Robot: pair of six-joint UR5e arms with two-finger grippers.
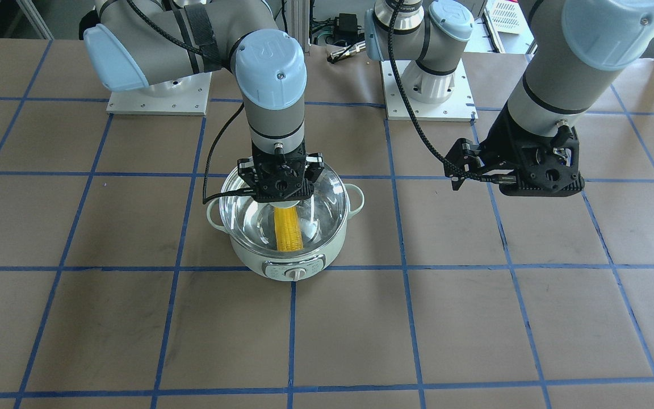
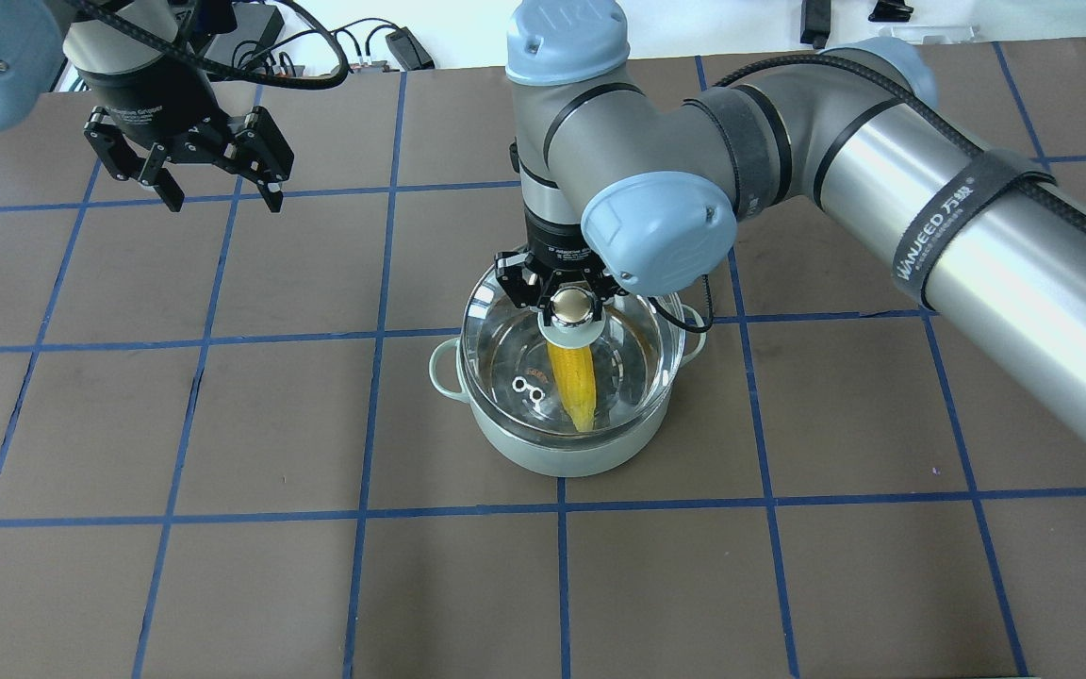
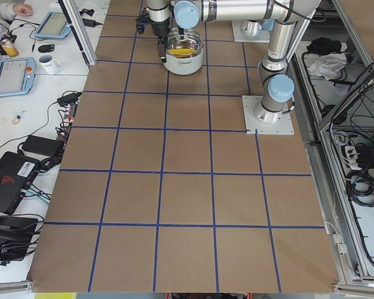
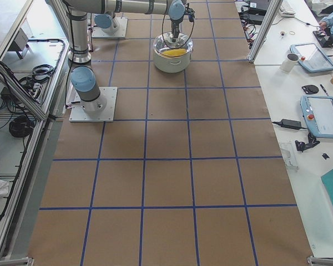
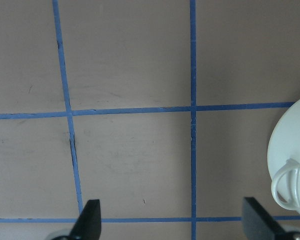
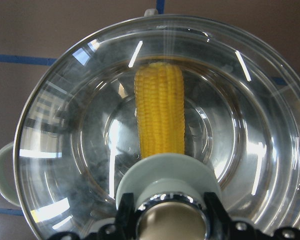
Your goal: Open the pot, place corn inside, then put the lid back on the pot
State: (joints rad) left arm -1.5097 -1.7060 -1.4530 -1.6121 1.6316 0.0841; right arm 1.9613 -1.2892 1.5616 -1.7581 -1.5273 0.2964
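Corn cob [image 2: 573, 382], bright yellow, lies inside round mint-green pot [image 2: 552, 459], tip toward six o'clock. Right gripper [image 2: 569, 300] clamps knob [image 6: 170, 175] of clear glass lid [image 2: 513, 341] on pot. Left gripper [image 2: 222, 200] spread wide at ten o'clock.

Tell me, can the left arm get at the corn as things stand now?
Probably not. The corn lies inside the pot under the glass lid, which the right gripper holds by its knob. The left gripper hangs open off to the side; the lid would have to come away first.
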